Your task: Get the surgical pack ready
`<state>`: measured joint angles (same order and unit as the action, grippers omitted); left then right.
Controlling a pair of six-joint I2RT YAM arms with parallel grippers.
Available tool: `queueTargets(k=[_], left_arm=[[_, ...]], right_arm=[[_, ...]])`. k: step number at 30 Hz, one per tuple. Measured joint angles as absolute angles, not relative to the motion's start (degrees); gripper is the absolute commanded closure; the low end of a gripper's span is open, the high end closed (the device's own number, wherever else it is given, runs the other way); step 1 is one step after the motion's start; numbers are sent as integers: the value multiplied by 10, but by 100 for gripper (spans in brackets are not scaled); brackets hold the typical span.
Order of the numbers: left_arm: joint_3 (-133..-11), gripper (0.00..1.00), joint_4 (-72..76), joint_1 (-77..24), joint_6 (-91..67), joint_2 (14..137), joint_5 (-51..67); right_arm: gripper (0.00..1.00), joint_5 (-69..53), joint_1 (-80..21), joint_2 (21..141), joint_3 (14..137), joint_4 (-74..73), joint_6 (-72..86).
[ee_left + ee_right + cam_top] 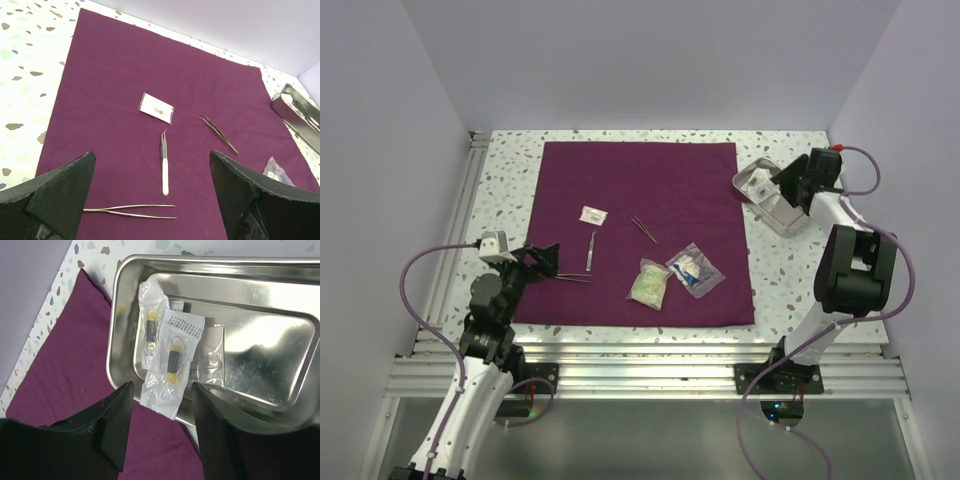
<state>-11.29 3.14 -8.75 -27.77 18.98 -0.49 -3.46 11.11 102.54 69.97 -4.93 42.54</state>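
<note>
The cloth (650,180) is spread flat as one big sheet on the table (505,160), with nothing folded yet, so the loading step is judged to be in hand. The left jaws are held wide apart with nothing in them, well above the left edge of the cloth. Long tweezers (130,211) lie crosswise just ahead of and between them. Beyond these lie white-handled tweezers (164,167), a small white packet (156,107) and, toward the right jaw, pointed tweezers (219,135). Two plastic pouches (675,275) are seen farther off to that side. The right jaws are parted and clamped on nothing. Straight ahead of their gap a clear packet (172,362) is draped over the near rim of a steel tray (200,260). A second packet (151,320) lies deeper in the tray. The next move probably calls for a shallow pinch on a thin film packet and a lift clear of the rim. Bare cloth is left beyond the instruments for setting down. Walls close in on three sides, and the tray crowds the cloth's edge.
</note>
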Motion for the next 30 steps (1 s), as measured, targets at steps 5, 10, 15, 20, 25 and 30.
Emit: queueTargets(k=[5, 10, 15, 20, 25, 30], left_arm=[[-100, 0, 43, -88, -272, 190, 4], [-94, 0, 56, -88, -267, 187, 9], [-92, 0, 68, -88, -263, 183, 9], [-88, 0, 69, -88, -263, 184, 9], [-88, 0, 67, -88, -263, 186, 4], [-89, 0, 63, -88, -264, 208, -8]], right_arm=[[40, -35, 111, 972, 646, -21, 426], [37, -33, 109, 945, 598, 4, 423], [36, -27, 108, 944, 590, 15, 420], [32, -23, 99, 936, 591, 16, 409], [29, -20, 54, 915, 593, 6, 400], [28, -8, -31, 892, 593, 4, 406]])
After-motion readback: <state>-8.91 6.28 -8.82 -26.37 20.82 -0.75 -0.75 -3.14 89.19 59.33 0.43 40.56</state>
